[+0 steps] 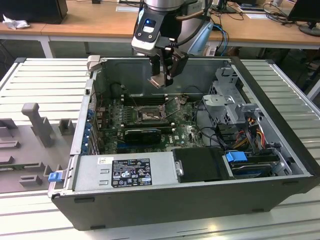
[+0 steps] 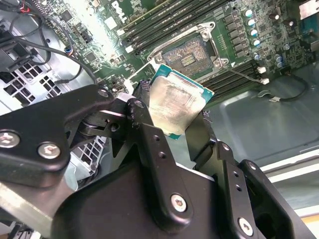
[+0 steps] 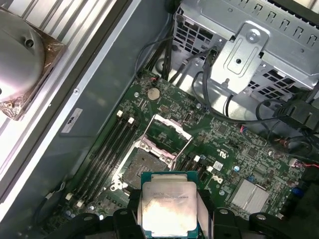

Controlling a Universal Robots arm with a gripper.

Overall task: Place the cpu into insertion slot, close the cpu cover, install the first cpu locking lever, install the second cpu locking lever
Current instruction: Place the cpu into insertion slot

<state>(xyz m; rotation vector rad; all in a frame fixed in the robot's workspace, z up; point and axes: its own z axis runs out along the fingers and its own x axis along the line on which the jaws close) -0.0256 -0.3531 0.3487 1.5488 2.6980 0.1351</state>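
The arm comes down from the far side of the open computer case (image 1: 175, 205), with its wrist pointing down into it. The gripper (image 1: 162, 76) hangs in the air above the green board and isn't touching anything inside the case. In the exterior view it's over the far part of the board, a little beyond the socket (image 1: 149, 115) and well above it.

The fingers (image 2: 149, 134) are pinched in on the cpu (image 2: 177, 107), one on each of two opposite edges. The shiny metal top faces both wrist cameras. The chip looks a bit tilted rather than flat to the board. In the first wrist view the cpu (image 3: 167, 204) sits between the black finger pads, near the socket (image 3: 142, 167) but clearly apart from it.

The socket is empty, and you can see its dark centre in the second wrist view (image 2: 192, 52). The cover (image 3: 173, 126) stands flipped up on the side of the socket away from the chip. The long memory slots (image 2: 169, 22) run just beside the socket. The case lies on its side on a slatted metal table (image 1: 45, 75).
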